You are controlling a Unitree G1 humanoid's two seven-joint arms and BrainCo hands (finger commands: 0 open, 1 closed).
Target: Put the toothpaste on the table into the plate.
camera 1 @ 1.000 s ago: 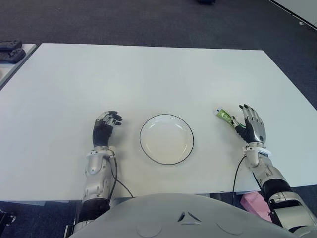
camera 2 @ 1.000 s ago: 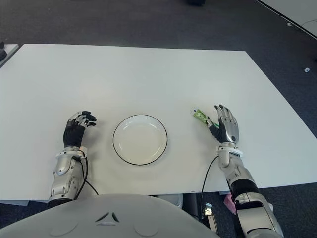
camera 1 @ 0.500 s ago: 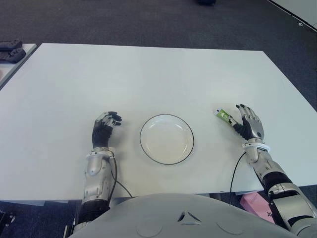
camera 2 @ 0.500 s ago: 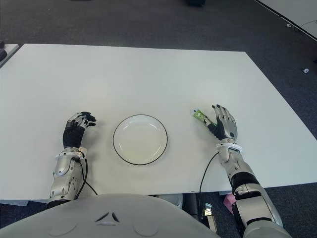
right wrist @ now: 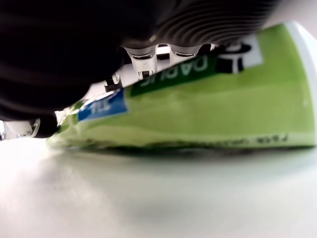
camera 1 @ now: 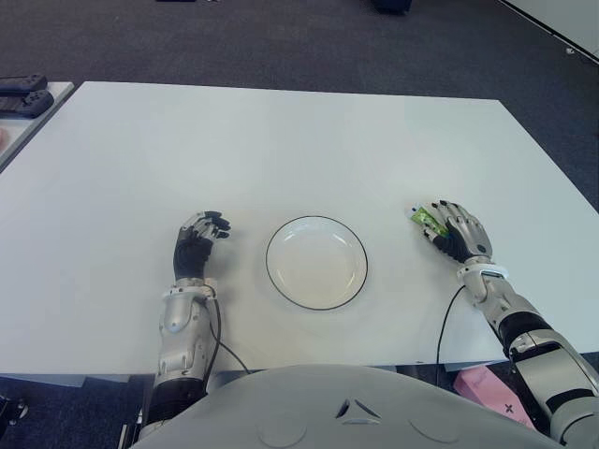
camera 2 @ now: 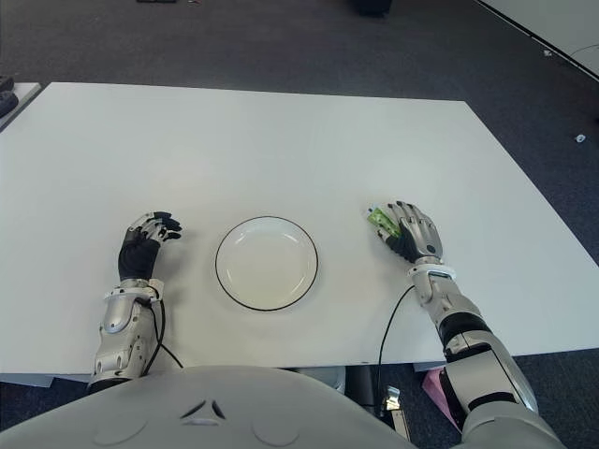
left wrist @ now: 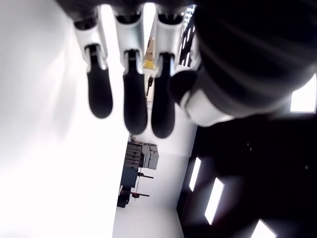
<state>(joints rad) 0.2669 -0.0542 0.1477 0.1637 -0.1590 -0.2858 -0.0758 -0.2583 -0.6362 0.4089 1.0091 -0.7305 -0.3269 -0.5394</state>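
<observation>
A green toothpaste tube (camera 1: 425, 218) lies flat on the white table (camera 1: 299, 150), to the right of the plate. My right hand (camera 1: 452, 230) is laid palm down over the tube's near end, fingers to the right of it and thumb on its left. In the right wrist view the tube (right wrist: 198, 109) rests on the tabletop with the hand just above it, not closed round it. The round white plate (camera 1: 316, 264) with a dark rim sits near the front middle and holds nothing. My left hand (camera 1: 197, 239) shows left of the plate, fingers relaxed and holding nothing.
Dark objects (camera 1: 22, 94) lie on a side table at the far left. A pink item (camera 1: 482, 383) shows below the table's front right edge. A cable (camera 1: 444, 323) runs from my right wrist over the front edge.
My right hand has tipped forward and down over the toothpaste, from upright beside it to palm down over its near end. The left hand and plate have not moved.
</observation>
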